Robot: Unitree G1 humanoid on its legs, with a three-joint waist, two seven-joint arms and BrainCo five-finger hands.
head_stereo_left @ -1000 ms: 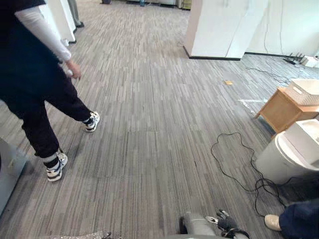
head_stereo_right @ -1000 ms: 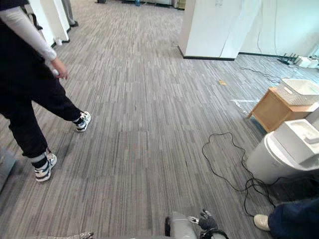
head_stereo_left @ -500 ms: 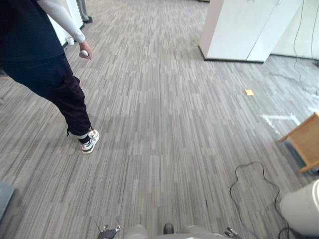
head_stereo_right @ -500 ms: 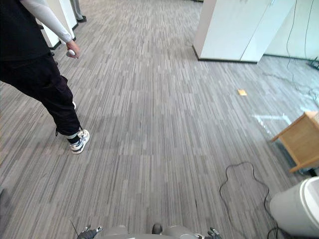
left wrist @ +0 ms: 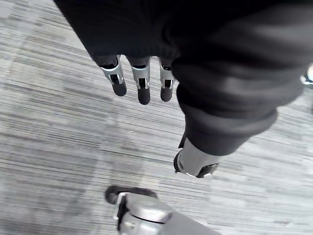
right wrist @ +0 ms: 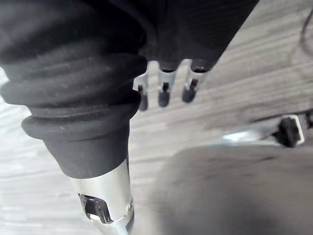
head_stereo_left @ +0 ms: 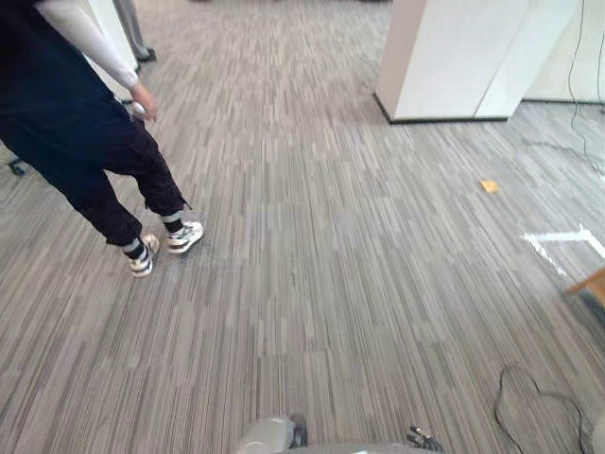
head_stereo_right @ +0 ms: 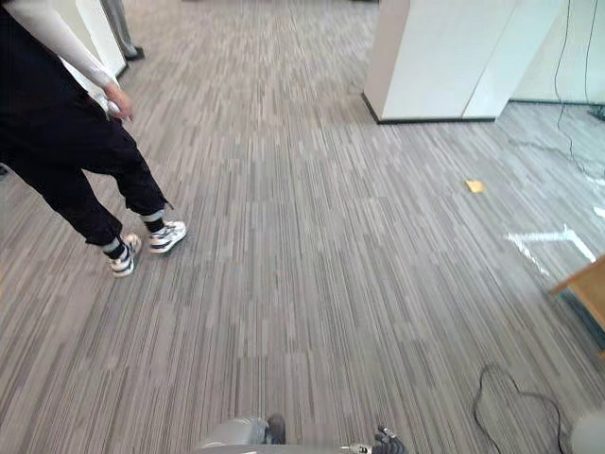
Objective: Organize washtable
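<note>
Holds nothing in the left hand [left wrist: 143,83]: fingers straight and slightly apart, dark tips down toward the grey striped floor [left wrist: 58,137], thumb off to one side. Holds nothing in the right hand [right wrist: 164,93] either: fingers straight and relaxed in a row, thumb apart from them, the same floor beyond. Looks out from the head over a wide stretch of that floor. Has a person [head_stereo_left: 85,142] at the left, well apart from both hands: dark trousers, white sleeve, white-and-dark trainers [head_stereo_left: 184,236], feet close together, a small light thing in the person's hand [head_stereo_left: 142,97]. Faces a white cabinet [head_stereo_left: 463,57] with a dark plinth, far off at the upper right. Shows a small yellow scrap [head_stereo_left: 489,186] on the floor right of centre, and white tape marks [head_stereo_left: 558,248] nearer the right edge. Catches a corner of light wooden furniture [head_stereo_left: 591,282] at the right edge, just beyond the tape; cannot tell whether this belongs to the washtable.
</note>
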